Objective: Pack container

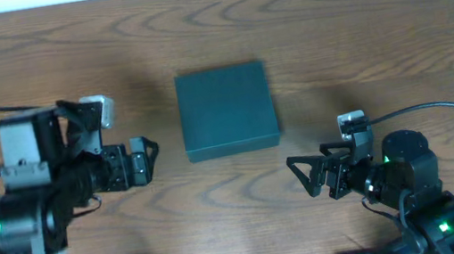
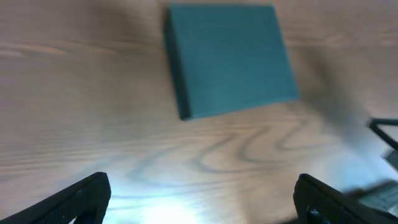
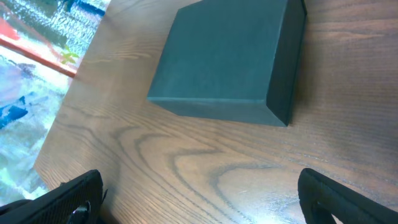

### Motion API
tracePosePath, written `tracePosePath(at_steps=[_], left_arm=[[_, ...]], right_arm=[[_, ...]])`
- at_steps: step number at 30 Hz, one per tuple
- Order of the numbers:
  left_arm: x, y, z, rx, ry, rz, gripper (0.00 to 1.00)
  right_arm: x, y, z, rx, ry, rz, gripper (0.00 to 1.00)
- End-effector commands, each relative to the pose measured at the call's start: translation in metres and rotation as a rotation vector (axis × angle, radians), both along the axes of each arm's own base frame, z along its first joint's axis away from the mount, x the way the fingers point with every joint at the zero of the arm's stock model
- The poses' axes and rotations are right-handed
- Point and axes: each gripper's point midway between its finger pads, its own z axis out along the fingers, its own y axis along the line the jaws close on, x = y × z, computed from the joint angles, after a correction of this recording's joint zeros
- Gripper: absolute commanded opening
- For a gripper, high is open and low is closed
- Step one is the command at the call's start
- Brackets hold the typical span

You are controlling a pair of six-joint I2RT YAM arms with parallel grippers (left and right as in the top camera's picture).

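Note:
The container (image 1: 226,109) is a dark green square box with its lid shut, lying flat at the table's middle. It also shows in the left wrist view (image 2: 230,56) and the right wrist view (image 3: 230,59). My left gripper (image 1: 149,158) is open and empty, to the left of the container and apart from it; its fingertips frame bare wood (image 2: 202,199). My right gripper (image 1: 304,175) is open and empty, in front of and to the right of the container; its fingers also frame bare wood (image 3: 199,196). No snack packets are in view.
The wooden table (image 1: 377,41) stretches around the box. The table's edge (image 3: 68,93) shows in the right wrist view, with a colourful floor area beyond it. A black cable (image 1: 450,112) loops off the right arm.

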Motion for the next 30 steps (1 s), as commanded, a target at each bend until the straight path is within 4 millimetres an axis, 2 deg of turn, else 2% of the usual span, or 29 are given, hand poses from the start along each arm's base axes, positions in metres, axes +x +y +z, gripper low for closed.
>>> tracePosePath(at_steps=[1,5,7,10,13,17,27,30], left_arm=[[-0.005,0.026,0.021,0.124,-0.136,0.090,0.95],[-0.021,0.044,0.048,0.178,-0.278,0.185,0.95],[-0.035,0.060,0.059,0.186,-0.329,0.311,0.95],[-0.060,0.075,0.058,0.211,-0.388,0.395,0.95],[-0.074,0.080,0.039,0.228,-0.392,0.416,0.95],[-0.086,0.082,-0.005,0.193,-0.380,0.464,0.95],[-0.077,0.077,-0.074,0.152,-0.481,0.455,0.95],[-0.077,0.076,-0.086,0.146,-0.495,0.452,0.95]], right_arm=[[0.001,-0.001,0.003,0.008,-0.002,-0.004,0.99],[0.001,-0.001,0.003,0.008,-0.002,-0.004,0.99],[0.001,-0.001,0.003,0.008,-0.002,-0.004,0.99],[0.001,-0.001,0.003,0.008,-0.002,-0.004,0.99],[0.001,-0.001,0.003,0.008,-0.002,-0.004,0.99],[0.001,-0.001,0.003,0.008,-0.002,-0.004,0.99],[0.001,-0.001,0.003,0.008,-0.002,-0.004,0.99],[0.001,-0.001,0.003,0.008,-0.002,-0.004,0.99]])
